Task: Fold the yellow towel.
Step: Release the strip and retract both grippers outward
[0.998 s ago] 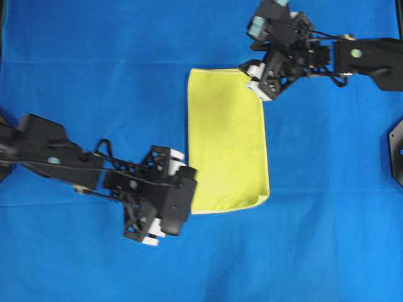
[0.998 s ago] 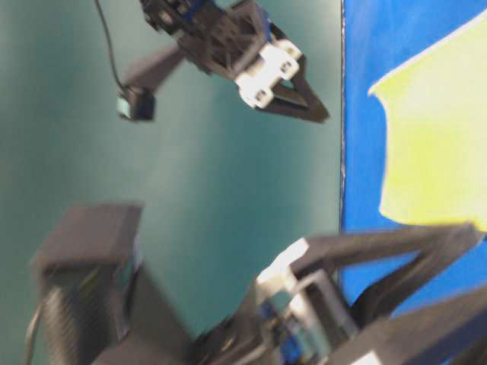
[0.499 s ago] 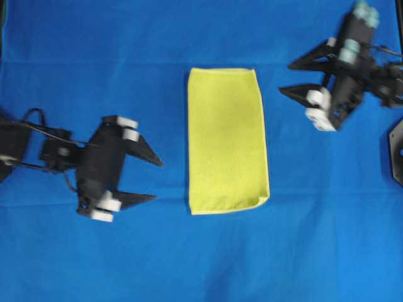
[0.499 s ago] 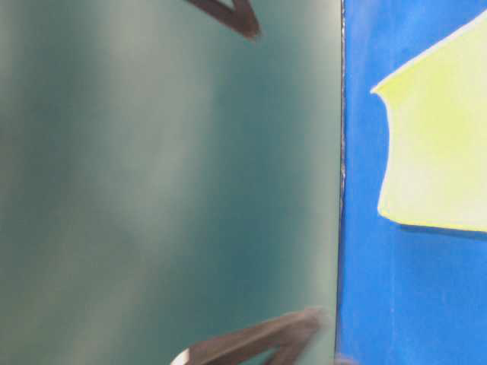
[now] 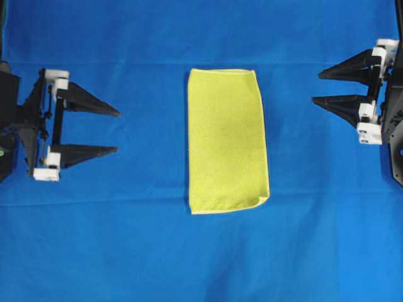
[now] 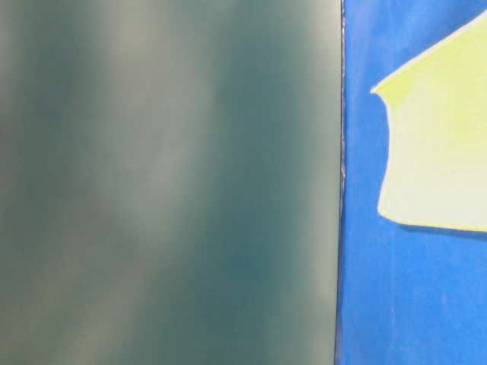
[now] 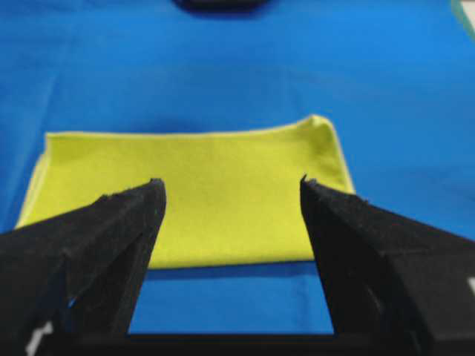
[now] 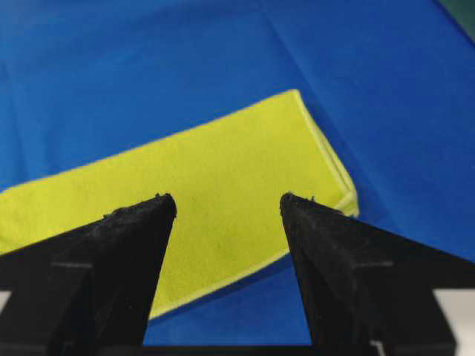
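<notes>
The yellow towel (image 5: 227, 140) lies flat on the blue cloth (image 5: 201, 251) as a tall folded rectangle in the middle of the overhead view. It also shows in the left wrist view (image 7: 193, 185), the right wrist view (image 8: 185, 200) and the table-level view (image 6: 437, 152). My left gripper (image 5: 118, 131) stands open at the far left, pointing at the towel, well apart from it. At the far right my right gripper (image 5: 315, 87) is open too, also apart from it. Both are empty.
A dark robot base part (image 5: 397, 154) sits at the right edge of the overhead view. The table-level view is mostly a blurred green wall (image 6: 167, 182).
Both arms have drawn back from the towel's corners to the left and right sides of the table. The towel lies still and folded in the middle.
</notes>
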Robot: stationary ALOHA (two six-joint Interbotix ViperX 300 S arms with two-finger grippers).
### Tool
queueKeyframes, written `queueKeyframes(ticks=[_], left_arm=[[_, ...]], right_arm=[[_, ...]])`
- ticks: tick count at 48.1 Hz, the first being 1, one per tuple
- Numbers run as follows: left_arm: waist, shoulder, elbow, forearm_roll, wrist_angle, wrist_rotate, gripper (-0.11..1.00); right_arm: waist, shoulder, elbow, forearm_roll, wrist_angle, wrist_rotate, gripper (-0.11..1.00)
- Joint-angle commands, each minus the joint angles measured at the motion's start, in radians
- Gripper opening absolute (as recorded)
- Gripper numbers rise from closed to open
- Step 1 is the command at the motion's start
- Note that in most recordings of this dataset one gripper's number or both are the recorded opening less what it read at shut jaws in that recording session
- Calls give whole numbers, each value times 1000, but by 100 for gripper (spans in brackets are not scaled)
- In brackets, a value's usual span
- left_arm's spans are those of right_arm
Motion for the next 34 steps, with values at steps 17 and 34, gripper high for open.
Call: queueKeyframes(ticks=[17,34], left_arm=[[34,35,-28,-2,-17,0,71],[204,336,-212,0,-37,0,71]], right_arm=[[-37,35,-34,2,-6,0,62],[-199,337,-143,-18,67,-11,62]])
